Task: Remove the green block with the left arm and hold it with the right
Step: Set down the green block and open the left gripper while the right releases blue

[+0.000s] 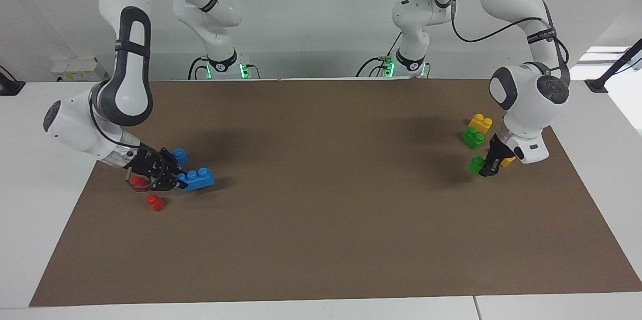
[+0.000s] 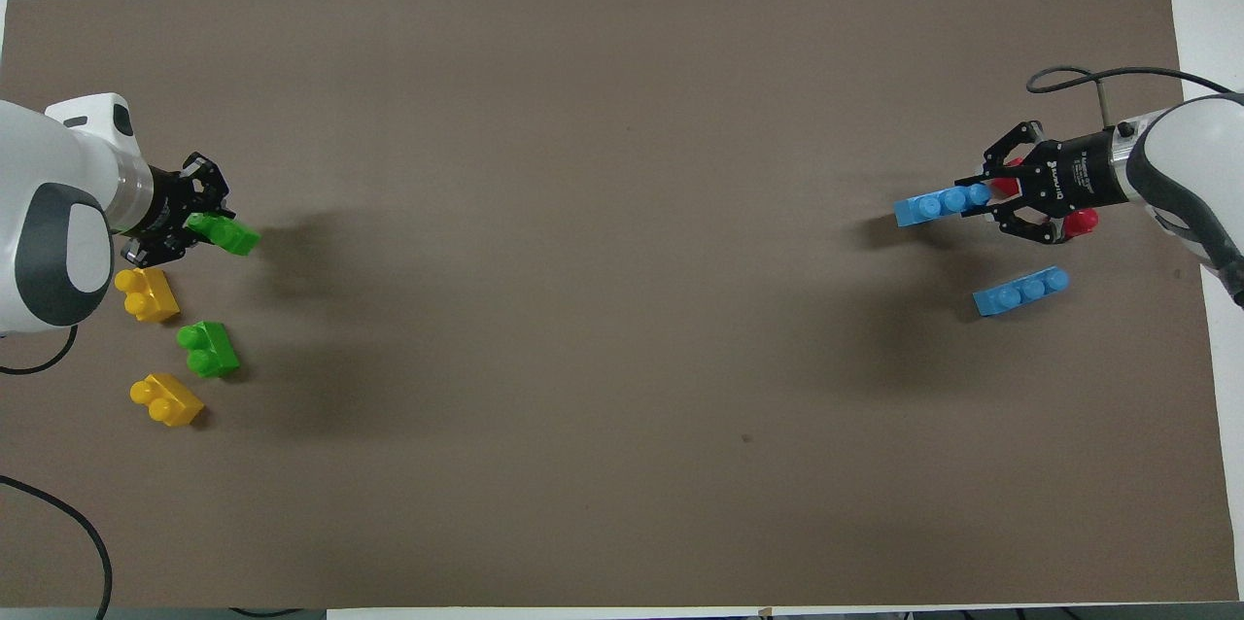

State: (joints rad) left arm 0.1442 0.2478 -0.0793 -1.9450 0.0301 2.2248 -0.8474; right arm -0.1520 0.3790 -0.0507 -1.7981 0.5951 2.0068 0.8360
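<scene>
Green block point(image 2: 225, 233): clamped between left gripper point(image 2: 190, 223) fingers, low over the mat.
Blue brick point(image 2: 941, 204): gripped at one end by right gripper point(image 2: 984, 196) fingers.

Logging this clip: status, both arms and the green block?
Left gripper shut on green block. Right gripper shut on blue brick. Second green brick untouched.

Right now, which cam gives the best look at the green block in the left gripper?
Overhead view. The green block sticks out past the left gripper, both studs visible, fingers closed on one end. In the facing view only one end of it shows beside the black fingers; the rest is hidden.
</scene>
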